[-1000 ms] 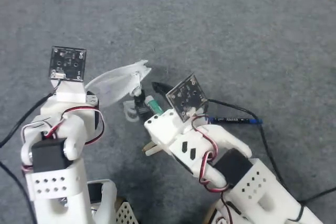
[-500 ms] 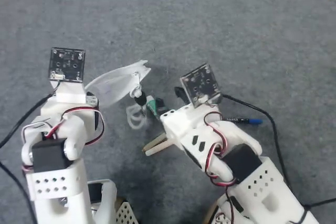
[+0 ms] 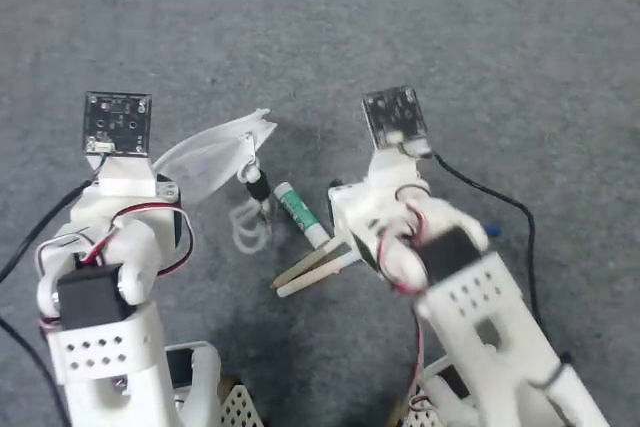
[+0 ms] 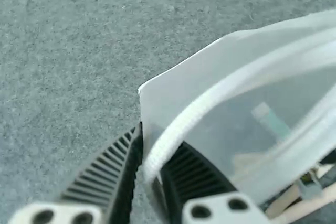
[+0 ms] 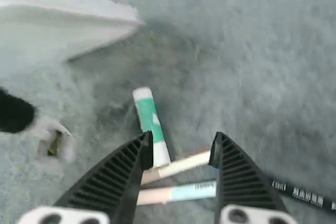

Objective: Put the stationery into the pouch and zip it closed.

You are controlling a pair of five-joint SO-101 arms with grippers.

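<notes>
A translucent white pouch (image 3: pixel 210 157) lies at the left, and my left gripper (image 4: pixel 153 148) is shut on the pouch's zipper edge (image 4: pixel 173 135). A green-and-white glue stick (image 3: pixel 300 214) lies on the grey mat to the pouch's right. Two pale pencils (image 3: pixel 315 267) lie just below the glue stick. My right gripper (image 5: pixel 181 148) hangs open above the glue stick (image 5: pixel 150 124) and the pencils (image 5: pixel 176 182), holding nothing. A black pen (image 5: pixel 302 198) with a blue end (image 3: pixel 495 230) lies under the right arm.
A small black object (image 3: pixel 255 187) and a clear ring (image 3: pixel 247 227) lie at the pouch's mouth. The grey mat (image 3: pixel 500 57) is bare behind and to the right. A pale wall edge runs along the back.
The right arm has drawn back from the pouch mouth and turned upright, leaving the glue stick and pencils uncovered on the mat. The left arm and pouch shifted slightly left.
</notes>
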